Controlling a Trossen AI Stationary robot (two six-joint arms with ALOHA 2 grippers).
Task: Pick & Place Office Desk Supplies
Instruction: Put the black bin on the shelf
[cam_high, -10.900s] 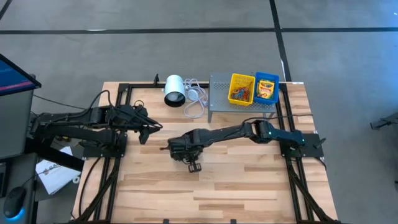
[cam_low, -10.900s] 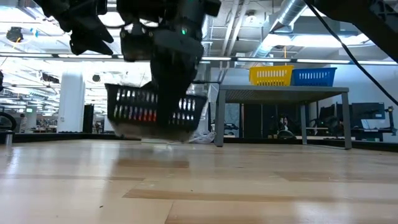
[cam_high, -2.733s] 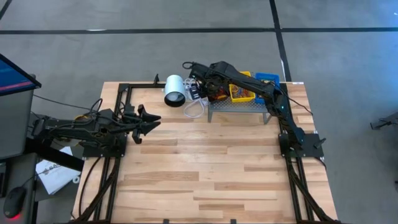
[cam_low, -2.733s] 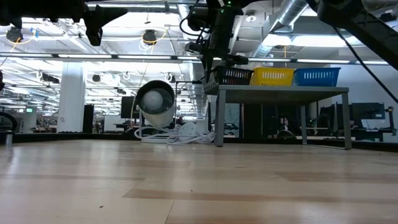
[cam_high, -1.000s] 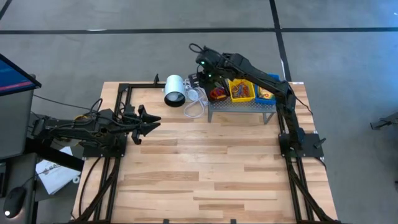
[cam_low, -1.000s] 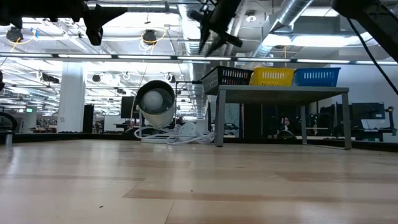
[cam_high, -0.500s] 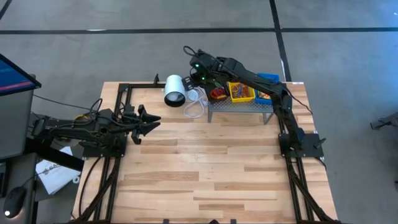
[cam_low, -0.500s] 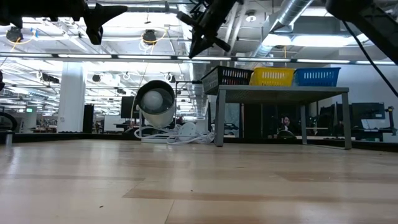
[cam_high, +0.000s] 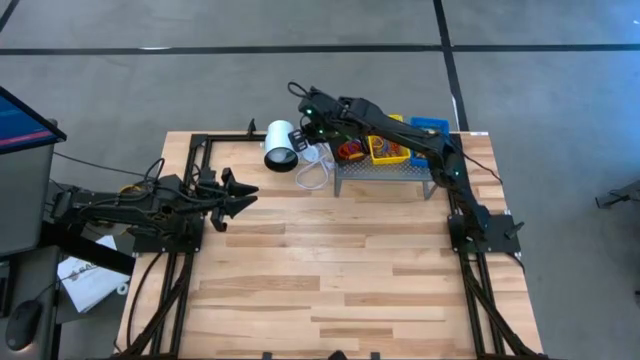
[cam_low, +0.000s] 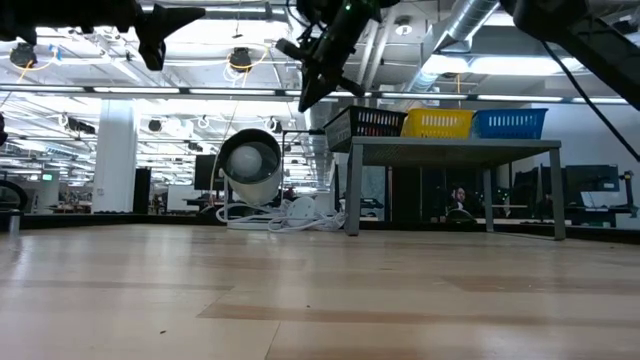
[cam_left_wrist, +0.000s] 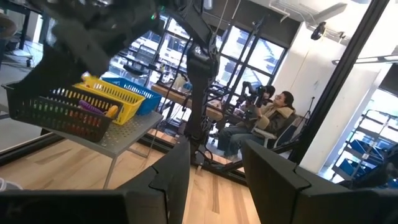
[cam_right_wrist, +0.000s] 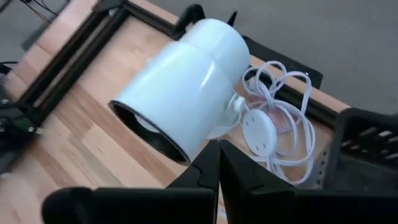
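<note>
Fingers of the right gripper (cam_right_wrist: 217, 163) meet above the white cylinder (cam_right_wrist: 186, 81); left gripper's (cam_left_wrist: 211, 180) stand apart, empty.

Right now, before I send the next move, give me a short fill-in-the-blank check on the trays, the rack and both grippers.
1. Three trays sit side by side on the grey rack: black tray, yellow tray, then the ____ tray.
2. The right gripper hangs above the white ____, away from the trays.
3. The right gripper's fingers are ____ and hold nothing.
4. The left gripper waits on the table's ____ side.

Missing words: blue; cylinder; shut; left
</note>
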